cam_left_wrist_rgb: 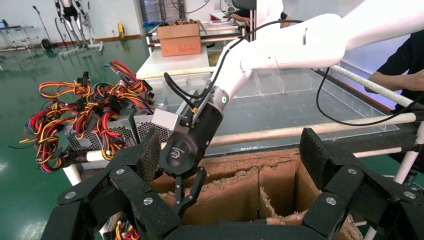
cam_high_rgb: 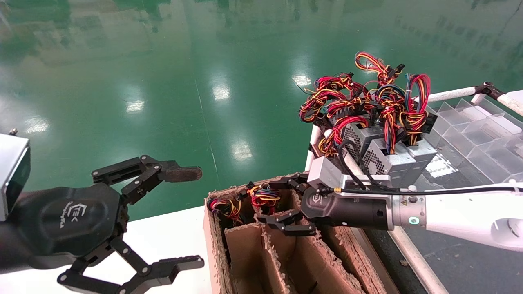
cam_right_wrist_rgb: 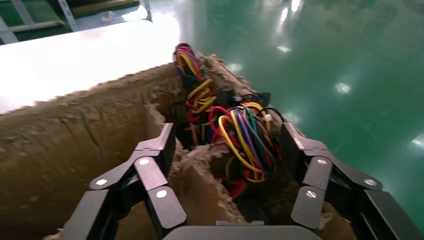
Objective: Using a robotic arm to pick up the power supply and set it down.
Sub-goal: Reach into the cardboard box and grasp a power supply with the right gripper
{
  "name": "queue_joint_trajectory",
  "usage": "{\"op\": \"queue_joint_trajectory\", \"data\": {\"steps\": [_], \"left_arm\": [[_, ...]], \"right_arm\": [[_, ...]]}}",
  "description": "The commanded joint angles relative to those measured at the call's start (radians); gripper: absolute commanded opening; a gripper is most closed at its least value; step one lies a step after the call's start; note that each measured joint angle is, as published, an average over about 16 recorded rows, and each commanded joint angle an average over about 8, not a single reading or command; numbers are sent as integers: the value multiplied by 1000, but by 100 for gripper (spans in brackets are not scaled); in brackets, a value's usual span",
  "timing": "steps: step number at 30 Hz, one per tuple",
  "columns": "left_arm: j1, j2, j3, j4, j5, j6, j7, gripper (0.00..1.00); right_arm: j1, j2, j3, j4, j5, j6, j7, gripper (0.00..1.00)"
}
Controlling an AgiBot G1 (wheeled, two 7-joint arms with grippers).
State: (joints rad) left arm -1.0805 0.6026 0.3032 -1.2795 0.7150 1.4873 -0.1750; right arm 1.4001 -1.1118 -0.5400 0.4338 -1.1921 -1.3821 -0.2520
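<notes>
My right gripper point(cam_high_rgb: 261, 202), on the robotic arm with the green wrist light, reaches over a torn cardboard box point(cam_high_rgb: 245, 253). It is open, its jaws either side of a power supply's wire loop point(cam_right_wrist_rgb: 240, 135) that sticks up from a far compartment; the metal body is hidden below. The fingers point(cam_right_wrist_rgb: 160, 145) touch nothing. Another wire bundle point(cam_high_rgb: 224, 206) shows in the neighbouring compartment. Several more power supplies point(cam_high_rgb: 388, 159) stand bunched on the cart to the right, wires on top. The left gripper point(cam_high_rgb: 194, 217) hangs open and idle over the white table at the left, seen again as the left gripper point(cam_left_wrist_rgb: 231, 150).
The box's frayed dividers point(cam_left_wrist_rgb: 250, 185) split it into narrow cells. A white pipe rail point(cam_high_rgb: 408, 249) runs beside the box. Clear plastic divider trays point(cam_high_rgb: 482, 130) lie at the far right. A white table point(cam_high_rgb: 163, 237) is left of the box, green floor beyond.
</notes>
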Motion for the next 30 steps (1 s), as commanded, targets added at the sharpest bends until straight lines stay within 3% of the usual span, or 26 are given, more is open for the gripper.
{"op": "queue_joint_trajectory", "data": {"steps": [1,14,30], "left_arm": [[0,0,0,0,0,0,0,100],[0,0,1,0,0,0,0,100],[0,-1,1,0,-1,-1,1,100]], "right_arm": [[2,-8,1,-22,-2,6,-37,0],[-23,-16,12,-37,-1,37,-183,0],[-52,-12,42,-18,37,55,-225,0]]}}
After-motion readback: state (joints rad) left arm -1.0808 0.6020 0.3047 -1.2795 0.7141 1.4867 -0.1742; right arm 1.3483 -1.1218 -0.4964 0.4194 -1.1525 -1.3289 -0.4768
